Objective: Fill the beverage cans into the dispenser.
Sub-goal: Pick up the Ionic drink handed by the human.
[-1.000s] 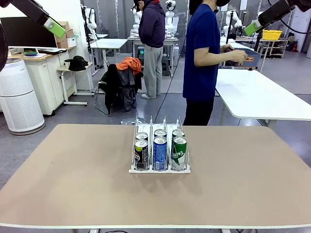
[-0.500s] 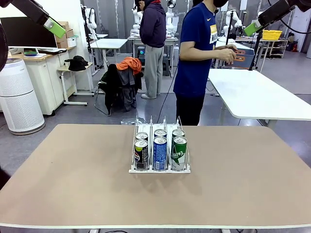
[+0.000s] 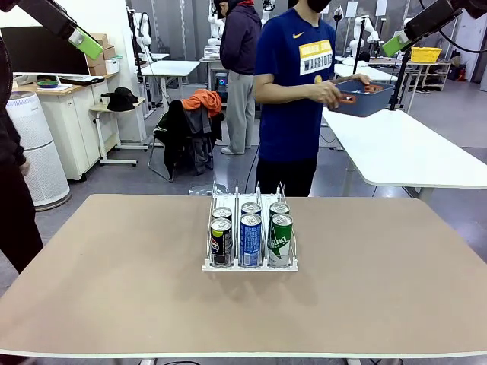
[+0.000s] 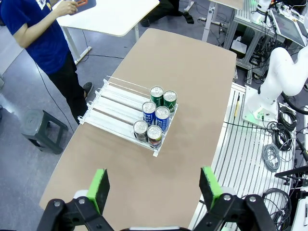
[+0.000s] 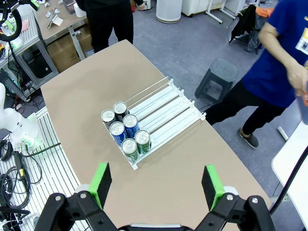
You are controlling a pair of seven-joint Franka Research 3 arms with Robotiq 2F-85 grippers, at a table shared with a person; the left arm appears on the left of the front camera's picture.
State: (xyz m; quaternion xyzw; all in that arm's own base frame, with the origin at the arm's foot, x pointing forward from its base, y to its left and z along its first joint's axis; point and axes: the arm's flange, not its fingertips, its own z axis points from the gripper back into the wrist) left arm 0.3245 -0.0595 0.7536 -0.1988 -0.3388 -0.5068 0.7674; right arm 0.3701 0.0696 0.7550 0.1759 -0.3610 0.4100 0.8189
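Note:
The clear dispenser (image 3: 249,266) stands at the middle of the brown table (image 3: 114,289). Its front end holds several cans in two rows: a black can (image 3: 221,242), a blue can (image 3: 250,240) and a green can (image 3: 280,240) in front, with three more behind them. High over the table my left gripper (image 4: 154,186) is open and holds nothing; it looks down on the dispenser (image 4: 115,103) and the cans (image 4: 155,118). My right gripper (image 5: 156,185) is also raised, open and holding nothing, above the dispenser (image 5: 166,113) and the cans (image 5: 126,130). The lanes' far halves are bare.
A person in a blue shirt (image 3: 293,84) stands beyond the table's far edge holding a blue-grey bin (image 3: 364,99). Another person in dark clothes (image 3: 11,190) is at the left edge. A white table (image 3: 403,152) stands at the back right.
The person in blue has turned from the white table toward mine, carrying the bin. A person in dark clothes has come in at the left edge. Both arms are still.

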